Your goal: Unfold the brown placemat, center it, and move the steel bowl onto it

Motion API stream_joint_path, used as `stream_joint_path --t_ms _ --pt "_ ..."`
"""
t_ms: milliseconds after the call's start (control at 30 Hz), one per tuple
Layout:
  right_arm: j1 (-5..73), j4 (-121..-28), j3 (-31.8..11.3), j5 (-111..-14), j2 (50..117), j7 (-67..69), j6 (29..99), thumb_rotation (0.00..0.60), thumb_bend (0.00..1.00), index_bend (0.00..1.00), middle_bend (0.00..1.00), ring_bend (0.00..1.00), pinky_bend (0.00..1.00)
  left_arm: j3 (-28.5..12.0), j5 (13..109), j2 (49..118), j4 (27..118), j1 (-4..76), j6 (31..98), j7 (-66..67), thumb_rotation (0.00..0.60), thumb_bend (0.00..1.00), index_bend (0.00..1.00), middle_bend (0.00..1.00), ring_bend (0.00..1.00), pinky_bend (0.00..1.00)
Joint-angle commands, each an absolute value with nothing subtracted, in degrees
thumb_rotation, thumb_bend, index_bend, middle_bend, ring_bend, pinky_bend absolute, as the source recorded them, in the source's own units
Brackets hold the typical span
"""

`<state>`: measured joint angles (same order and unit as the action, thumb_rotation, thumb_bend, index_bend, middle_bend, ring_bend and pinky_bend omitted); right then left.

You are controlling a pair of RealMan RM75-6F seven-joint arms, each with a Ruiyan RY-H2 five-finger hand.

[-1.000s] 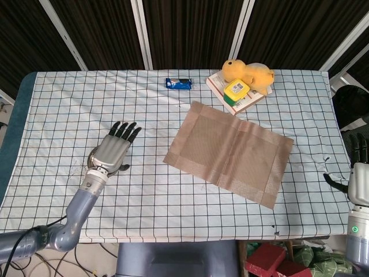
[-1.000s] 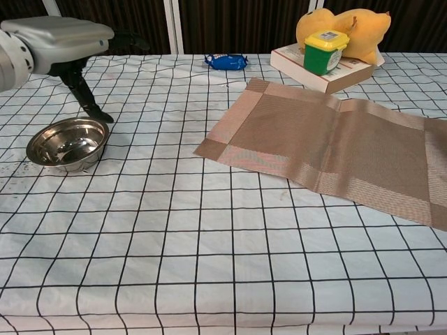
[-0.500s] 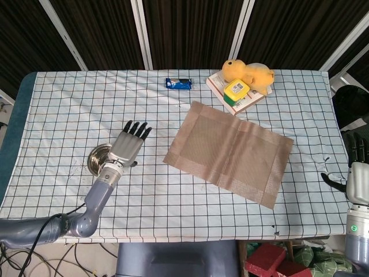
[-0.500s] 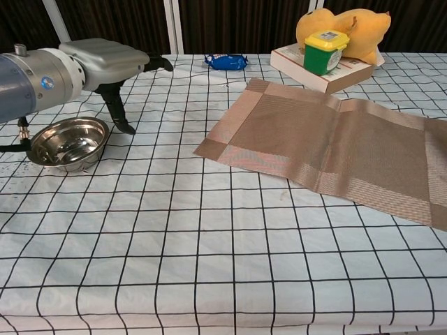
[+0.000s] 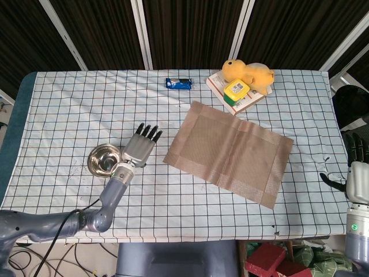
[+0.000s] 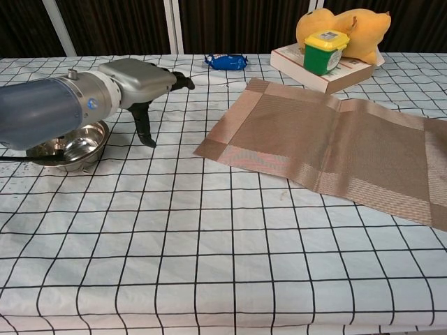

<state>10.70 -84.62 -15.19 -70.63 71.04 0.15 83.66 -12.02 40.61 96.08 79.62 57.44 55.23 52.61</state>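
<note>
**Q:** Placemat (image 5: 229,153) first: how does it lie?

**A:** It lies unfolded and flat on the checked tablecloth (image 5: 69,109), set at a slant. The steel bowl (image 5: 104,160) stands well to the left of it, upright and empty, not yet on it.

**Q:** And the hands?

**A:** The left hand (image 5: 140,149) hovers between the bowl and the placemat's left edge, just beside the bowl, palm down, fingers straight and spread, holding nothing. In the chest view the same left hand (image 6: 140,80) has its thumb hanging down towards the cloth. The right hand (image 5: 357,173) waits far right of the placemat, off the table's edge; it shows only in part, so I cannot tell whether its fingers are apart or together.

**Q:** How should the bowl handle?

**A:** I judge it light, rigid and slick: thin polished metal with a rolled rim. A pinch over the rim, thumb inside and fingers outside, looks the safest hold. Pressing on the curved wall would likely let it skid on the cloth.

**Q:** And the placemat itself?

**A:** Woven and floppy, probably light. It would drag and wrinkle if pushed from one corner; flat fingers on its near-left border should slide it better.

**Q:** What else lies nearby?

**A:** Beyond the placemat's far edge sit a yellow plush toy (image 5: 249,72), a green jar with a yellow lid (image 5: 237,89) on a book (image 5: 251,100), and a blue packet (image 5: 178,83) further left
</note>
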Motion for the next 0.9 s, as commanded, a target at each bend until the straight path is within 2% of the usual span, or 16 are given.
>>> stream_joint_path --t_ms 33,367,900 --pt "10.7 -84.8 -15.5 -70.2 70.9 0.7 83.3 0.600 0.02 0.00 0.00 0.00 0.16 -11.9 40.8 98.6 76.6 59.1 54.8 52.8 0.600 0.05 0.03 0.00 0.00 0.00" --pt "10.8 -85.6 -15.9 -69.0 70.3 1.9 81.5 0.600 0.02 0.00 0.00 0.00 0.16 -13.1 40.3 103.5 70.8 62.0 53.5 51.8 0.600 0.08 0.04 0.01 0.00 0.00" --pt "10.6 -86.2 -16.5 -68.3 69.9 3.3 81.0 0.600 0.02 0.00 0.00 0.00 0.16 -12.6 39.6 107.2 64.8 64.4 51.0 51.9 0.600 0.08 0.04 0.01 0.00 0.00"
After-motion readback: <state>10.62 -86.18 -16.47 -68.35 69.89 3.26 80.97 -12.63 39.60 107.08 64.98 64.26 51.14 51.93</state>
